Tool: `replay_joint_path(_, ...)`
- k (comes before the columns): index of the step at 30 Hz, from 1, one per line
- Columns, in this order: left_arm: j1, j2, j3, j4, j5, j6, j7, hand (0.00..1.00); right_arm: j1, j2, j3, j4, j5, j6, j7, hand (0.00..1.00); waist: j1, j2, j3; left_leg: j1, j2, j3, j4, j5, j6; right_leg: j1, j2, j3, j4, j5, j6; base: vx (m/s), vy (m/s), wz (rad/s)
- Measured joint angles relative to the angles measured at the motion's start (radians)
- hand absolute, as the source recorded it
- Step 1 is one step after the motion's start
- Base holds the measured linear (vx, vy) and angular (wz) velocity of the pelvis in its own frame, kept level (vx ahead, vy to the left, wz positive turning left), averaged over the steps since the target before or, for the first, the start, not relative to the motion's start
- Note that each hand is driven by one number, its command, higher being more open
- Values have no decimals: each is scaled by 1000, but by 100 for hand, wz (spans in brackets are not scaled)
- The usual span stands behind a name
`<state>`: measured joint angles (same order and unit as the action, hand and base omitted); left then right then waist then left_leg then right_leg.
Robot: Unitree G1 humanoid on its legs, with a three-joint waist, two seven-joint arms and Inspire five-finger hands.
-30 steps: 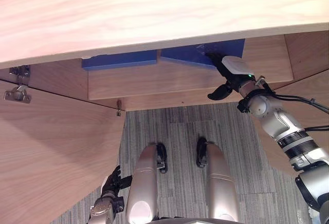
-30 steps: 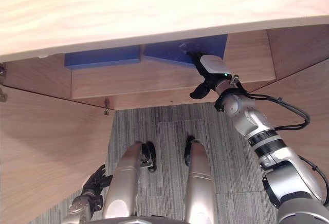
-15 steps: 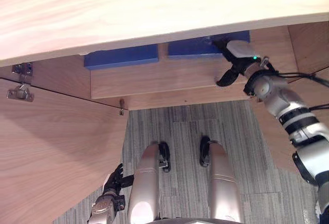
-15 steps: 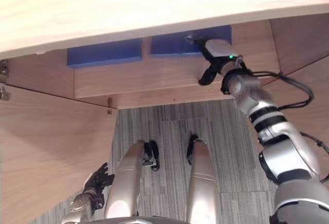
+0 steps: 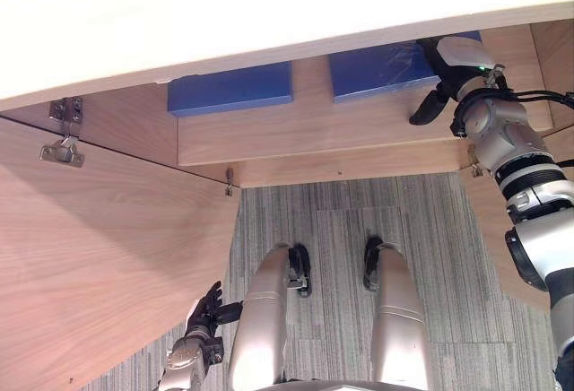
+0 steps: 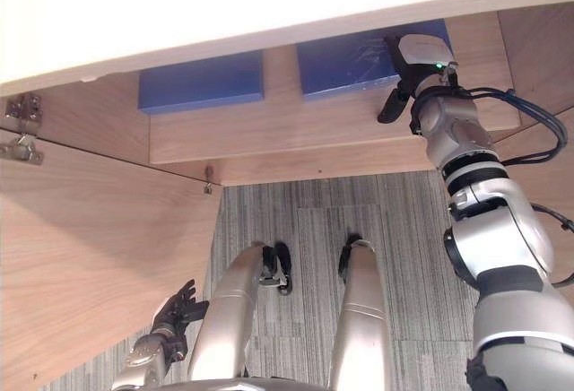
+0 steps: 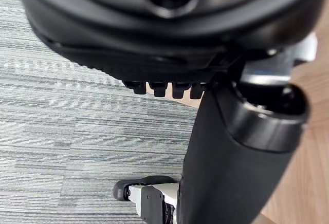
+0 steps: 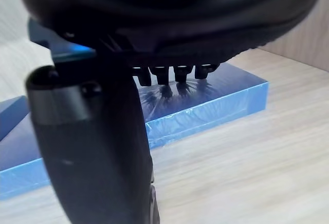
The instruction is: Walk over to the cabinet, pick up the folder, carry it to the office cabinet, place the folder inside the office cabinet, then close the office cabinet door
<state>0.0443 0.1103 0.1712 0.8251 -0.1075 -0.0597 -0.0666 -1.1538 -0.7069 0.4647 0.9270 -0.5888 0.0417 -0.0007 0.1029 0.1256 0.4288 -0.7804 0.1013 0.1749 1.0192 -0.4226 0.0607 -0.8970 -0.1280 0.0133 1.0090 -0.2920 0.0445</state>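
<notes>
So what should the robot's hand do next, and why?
Probably draw the right hand back off the blue folder: it already lies flat on the cabinet shelf beside another folder, with straight fingers resting on top. The door stands open.

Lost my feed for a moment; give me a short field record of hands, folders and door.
right hand: open, fingers on top of the right folder, thumb off it
right folder: flat on the cabinet shelf
left folder: flat on the same shelf, apart from the other
left hand: open, hanging low, holding nothing
cabinet door: open
</notes>
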Motion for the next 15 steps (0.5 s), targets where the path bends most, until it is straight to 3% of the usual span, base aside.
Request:
replay_joint_path(3,-2,-2,1,2,-2,2,8,100,17,28,-37,-77,13,43,-12,100,-6,1,2,-5,6,7,1,0,0,-10,9,8,-2,5,1,5,-7,-9)
replay_joint_path(8,-28,-10,5,-5,-2,5,44,100,191,104,-242,-486,82,105,-110,100,-13,2,26,-11,20,12,5,0,-1,-23,26,14,-3,9,1,18,-9,-11)
replay_joint_path(11,-30,-17,14,-22,-2,7,72,100,286,175,-350,-720,79,149,-224,100,-18,0,36,-12,32,12,15,-5,-7,-24,39,15,-3,11,0,1,-4,-9)
replay_joint_path(15,-30,-18,33,-37,-1,8,89,100,391,246,-414,-880,58,174,-323,100,-32,-14,45,-5,37,22,18,-5,-8,-24,45,23,0,15,2,-19,5,-8)
